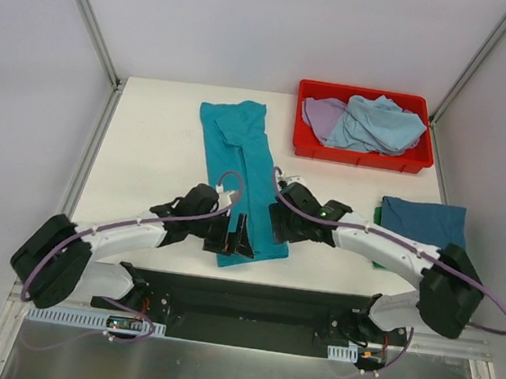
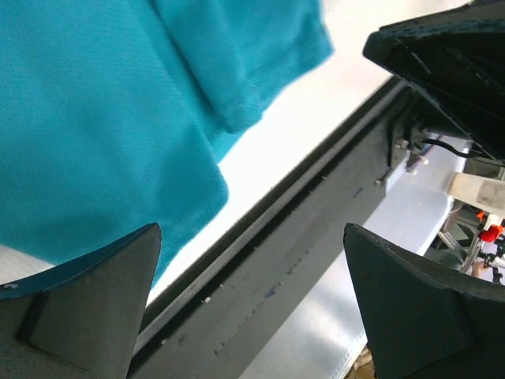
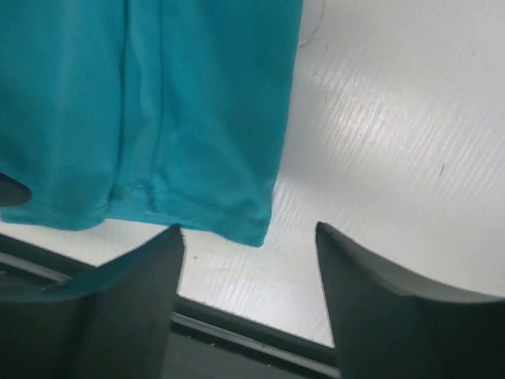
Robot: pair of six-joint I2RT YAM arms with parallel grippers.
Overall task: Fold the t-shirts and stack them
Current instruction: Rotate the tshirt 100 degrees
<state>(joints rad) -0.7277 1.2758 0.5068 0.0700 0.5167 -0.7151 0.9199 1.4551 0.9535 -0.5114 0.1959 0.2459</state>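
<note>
A teal t-shirt (image 1: 240, 170) lies folded into a long strip down the middle of the white table (image 1: 149, 142), its hem at the near edge. My left gripper (image 1: 231, 239) is open over the strip's near left corner; the teal cloth (image 2: 102, 118) fills that wrist view's upper left. My right gripper (image 1: 279, 221) is open at the near right corner, whose hem corner (image 3: 256, 229) lies between and just ahead of its jaws. A folded dark blue shirt (image 1: 422, 221) lies at the right. Several grey and light blue shirts (image 1: 369, 122) sit in a red bin (image 1: 363, 154).
The red bin stands at the back right. The black base plate (image 1: 250, 302) runs along the table's near edge, also seen in the left wrist view (image 2: 260, 268). A green cloth edge (image 1: 380, 223) peeks from under the folded dark blue shirt.
</note>
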